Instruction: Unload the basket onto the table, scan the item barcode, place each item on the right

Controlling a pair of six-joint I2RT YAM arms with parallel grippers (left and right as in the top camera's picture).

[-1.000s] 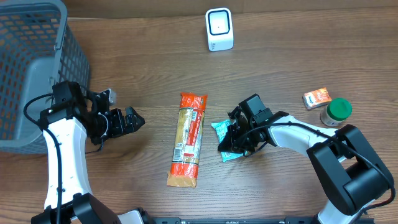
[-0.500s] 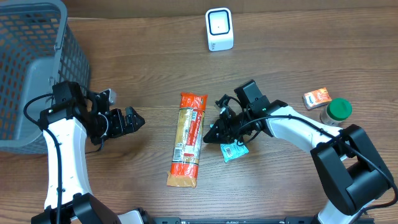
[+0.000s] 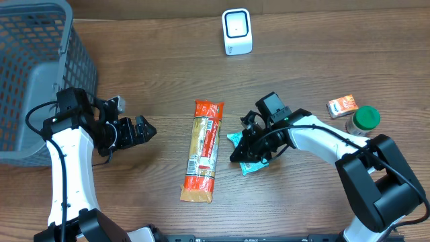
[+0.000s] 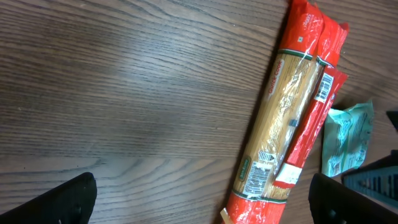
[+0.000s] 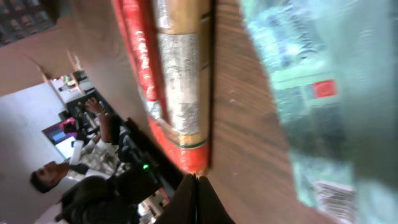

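The teal packet (image 3: 255,165) is lying flat on the desk (image 3: 161,74), just at 3 o'clock of the spaghetti pack (image 3: 204,150), whose long axis is running 12 to 6. The right fingers (image 3: 242,152) are sitting pinched together at the packet's 9 o'clock edge, gripping nothing; contact cannot be confirmed. The left fingers (image 3: 146,132) are gaping wide, empty, well apart at 9 o'clock. The right arm is nearer. The scanner (image 3: 236,31) is standing at 12 o'clock.

Basket (image 3: 40,60) far left, scanner (image 3: 236,31) behind pasta packet (image 3: 205,149), pouch (image 3: 252,166) just right of it
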